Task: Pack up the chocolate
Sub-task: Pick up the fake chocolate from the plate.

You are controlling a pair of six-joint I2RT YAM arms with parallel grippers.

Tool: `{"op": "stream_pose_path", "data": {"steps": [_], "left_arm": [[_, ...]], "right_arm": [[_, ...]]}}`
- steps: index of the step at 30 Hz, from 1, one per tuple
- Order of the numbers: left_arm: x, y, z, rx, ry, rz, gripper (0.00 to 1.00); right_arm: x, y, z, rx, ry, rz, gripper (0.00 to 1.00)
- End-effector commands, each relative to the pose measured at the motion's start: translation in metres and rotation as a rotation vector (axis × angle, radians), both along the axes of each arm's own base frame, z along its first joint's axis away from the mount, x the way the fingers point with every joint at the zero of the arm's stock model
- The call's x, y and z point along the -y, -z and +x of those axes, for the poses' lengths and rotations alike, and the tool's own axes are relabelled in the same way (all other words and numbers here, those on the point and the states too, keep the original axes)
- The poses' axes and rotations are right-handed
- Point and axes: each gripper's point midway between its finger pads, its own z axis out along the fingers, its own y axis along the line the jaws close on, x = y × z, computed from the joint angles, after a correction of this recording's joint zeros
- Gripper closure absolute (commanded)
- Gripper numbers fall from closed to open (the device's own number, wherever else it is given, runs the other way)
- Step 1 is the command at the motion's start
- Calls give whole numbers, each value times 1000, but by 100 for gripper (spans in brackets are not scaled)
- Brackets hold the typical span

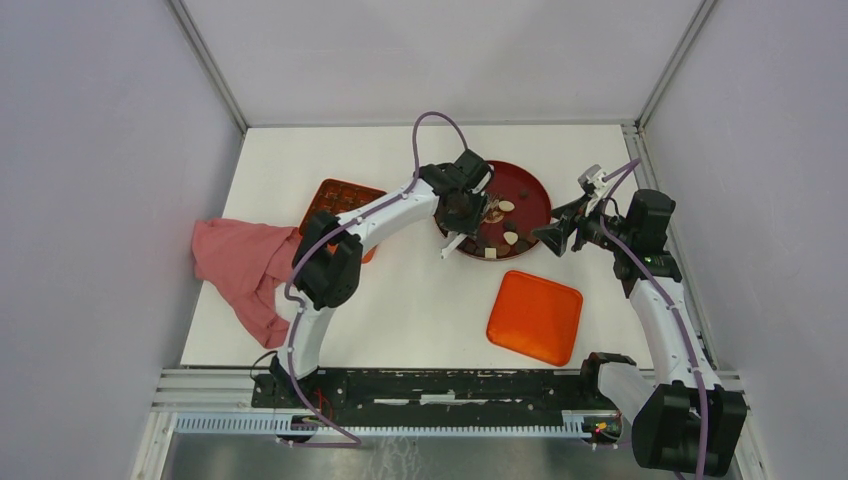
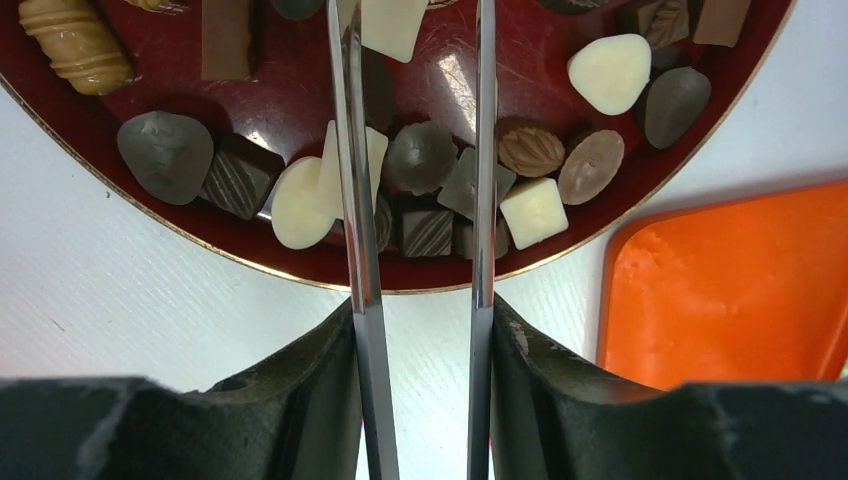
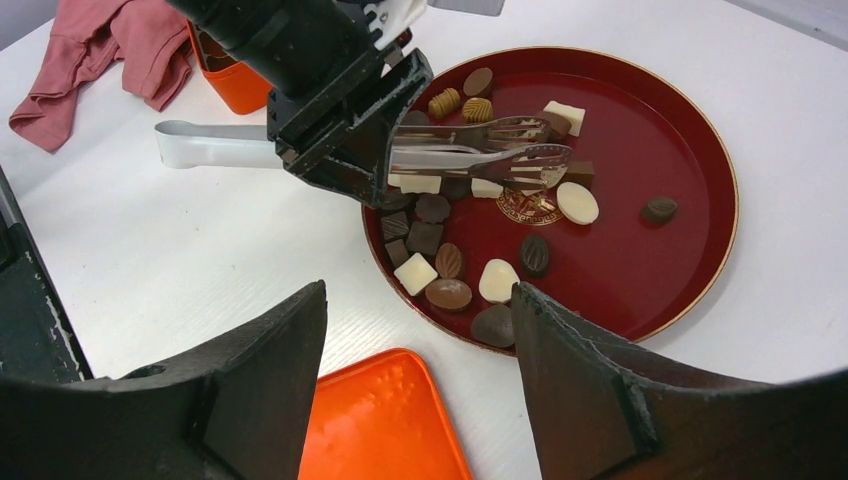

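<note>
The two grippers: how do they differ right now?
The left gripper clamps metal tongs; the right gripper is open and empty. The left one hangs over the red plate of chocolate; the right one sits beside its rim. Both are black, two-fingered.

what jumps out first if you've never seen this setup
The dark-red plate at the far middle of the table, scattered with brown and cream-white chocolates, draws the eye first. Right over it the left hand grips metal tongs. Next come the bright orange tray near the front edge and the pink cloth bunched at the table's left side.
</note>
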Motion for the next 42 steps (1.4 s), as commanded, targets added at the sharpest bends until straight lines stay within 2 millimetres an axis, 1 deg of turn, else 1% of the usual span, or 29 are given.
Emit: {"op": "stream_pose_path", "data": {"steps": [1, 7, 13, 19, 21, 23, 24, 25, 31, 37, 42], "left_arm": [[3, -12, 11, 84, 30, 51, 51], [-1, -11, 10, 95, 20, 88, 51], [3, -8, 11, 90, 26, 85, 52], [6, -6, 12, 83, 34, 85, 57], [6, -8, 11, 82, 35, 85, 61], [5, -11, 10, 84, 33, 82, 80], [5, -13, 10, 87, 31, 79, 87], [5, -16, 10, 90, 28, 74, 90], [6, -34, 6, 104, 38, 34, 92], [9, -54, -1, 130, 51, -48, 93], [12, -60, -7, 114, 66, -114, 97]], "right_arm": [[-2, -9, 1, 47, -18, 6, 27], [-3, -10, 0, 45, -25, 10, 27], [-3, -10, 0, 48, -26, 11, 27], [-3, -11, 0, 50, -27, 10, 27], [-3, -11, 0, 50, -27, 9, 27], [-3, -11, 0, 51, -27, 9, 27], [-3, -11, -1, 50, -28, 9, 27], [-3, -11, -1, 49, -29, 10, 27], [-3, -11, -1, 50, -28, 9, 27], [-3, -11, -1, 50, -28, 8, 27], [-3, -11, -1, 50, -27, 8, 27]]}}
